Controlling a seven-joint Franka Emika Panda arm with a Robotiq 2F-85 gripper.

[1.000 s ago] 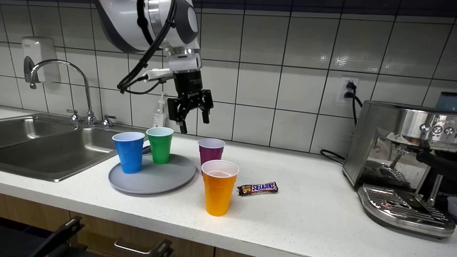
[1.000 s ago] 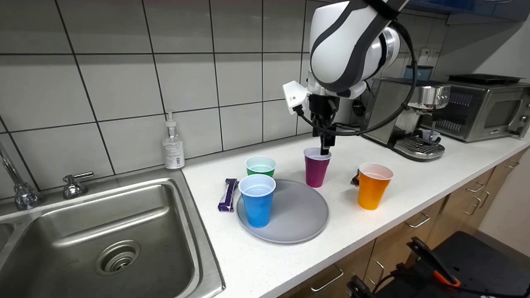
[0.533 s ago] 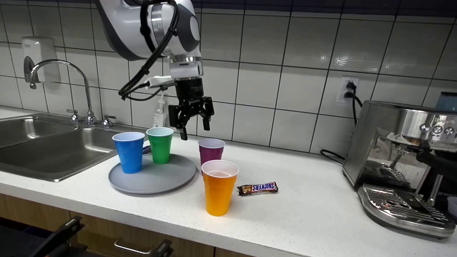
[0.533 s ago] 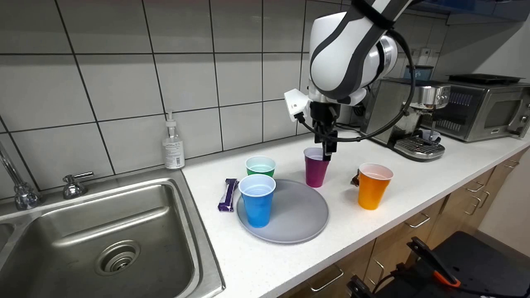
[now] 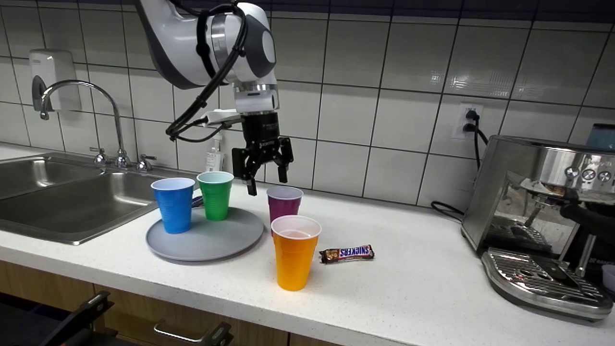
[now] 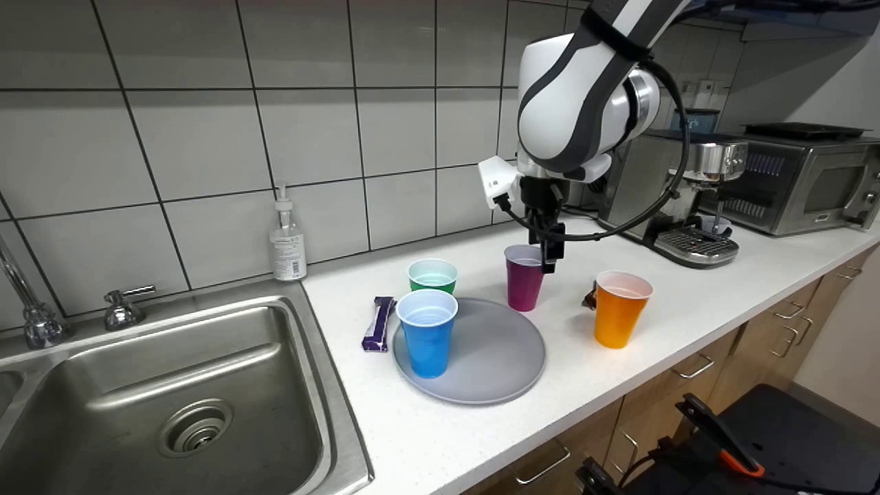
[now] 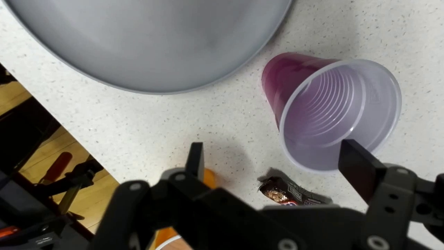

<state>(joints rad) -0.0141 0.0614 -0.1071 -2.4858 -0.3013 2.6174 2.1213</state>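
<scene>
We saw that the gripper (image 5: 267,180) hung tips down over the counter (image 5: 408,274), its fingers (image 7: 360,166) wide apart. Nearest to them was the purple cup (image 7: 333,114), upright on the counter. In the wrist view one fingertip overlapped the cup's pale rim, while most of the cup showed beyond the tips; we could not tell whether finger and rim touched. In an exterior view, one tip showed on the cup's side toward the sink (image 5: 77,206) and the other just above its rim.

Past the tips in the wrist view we found the grey plate (image 7: 149,45), just beside the purple cup. In an exterior view the plate held the blue cup (image 5: 174,207) and the green cup (image 5: 215,199), both toward the sink from the fingers; farther that way, just beside the plate, lay the purple-wrapped bar (image 6: 379,324). From the fingers toward the counter's front edge stood the orange cup (image 5: 295,257), which the wrist view showed partly hidden behind the gripper. Near that cup lay the Snickers bar (image 5: 347,253), one end visible in the wrist view between the fingers. Well apart from the fingers, away from the sink, stood the espresso machine (image 5: 523,228).
</scene>
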